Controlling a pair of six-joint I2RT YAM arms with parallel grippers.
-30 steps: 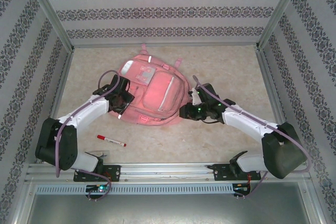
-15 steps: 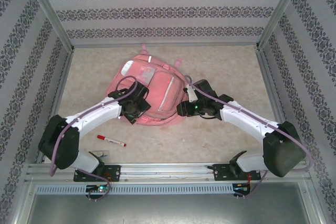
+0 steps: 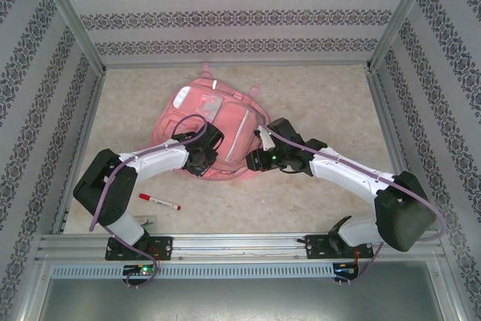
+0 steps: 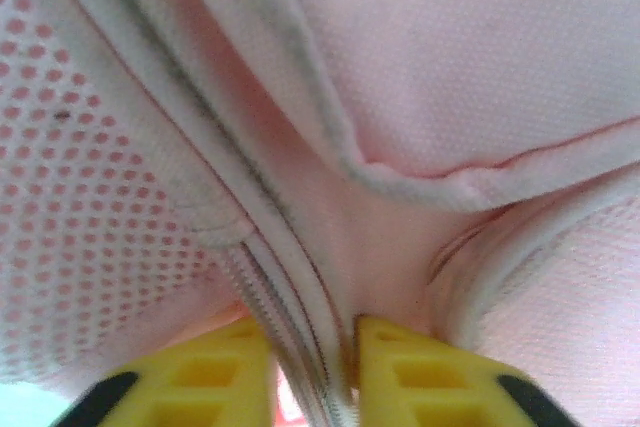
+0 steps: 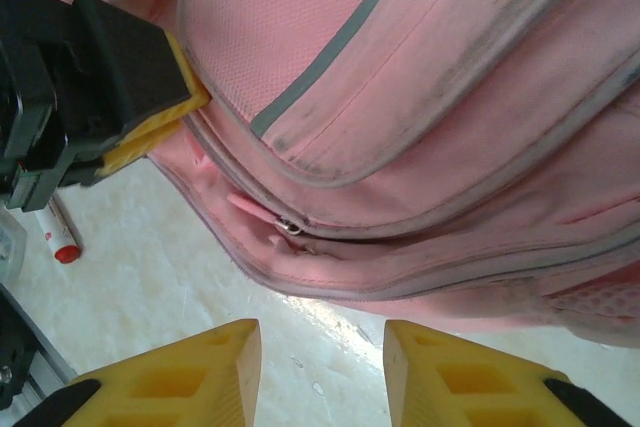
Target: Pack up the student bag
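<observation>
Packing barely begun: my left gripper pinches a zip seam of the student bag; right gripper stands part open, empty; pen lies unpacked on the table.

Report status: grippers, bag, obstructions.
Left gripper shut on zipper seam of student bag. Right gripper open, empty, at bag's near edge. Red marker loose on table.
</observation>
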